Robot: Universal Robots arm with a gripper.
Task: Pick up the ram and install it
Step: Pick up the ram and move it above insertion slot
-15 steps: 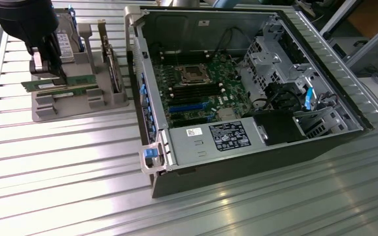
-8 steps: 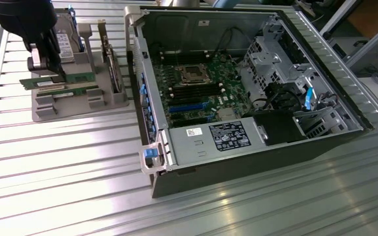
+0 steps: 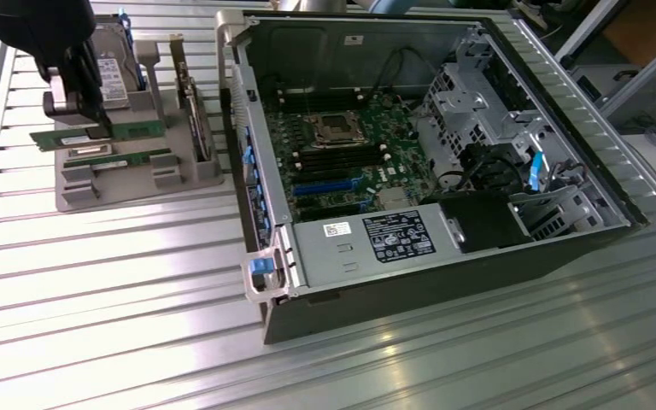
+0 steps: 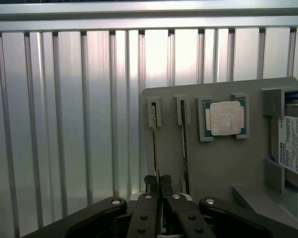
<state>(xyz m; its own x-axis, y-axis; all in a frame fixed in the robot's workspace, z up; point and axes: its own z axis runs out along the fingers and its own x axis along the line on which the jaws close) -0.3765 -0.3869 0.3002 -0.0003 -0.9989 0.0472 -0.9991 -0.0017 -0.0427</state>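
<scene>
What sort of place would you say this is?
Probably a computer-assembly bench in a lab or workshop: an open desktop case with its motherboard exposed, and a grey holder carrying the ram, a processor and a hard drive, on a ribbed metal table.

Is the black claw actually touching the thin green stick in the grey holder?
Touching. In the wrist view the gripper pinches the ram from both sides, with no gap showing at the fingertips.

Our dark arm (image 3: 32,26) at the exterior frame's upper left, wrist aimed downward, our gripper (image 4: 158,183) pinched close on the ram (image 3: 140,130)
</scene>
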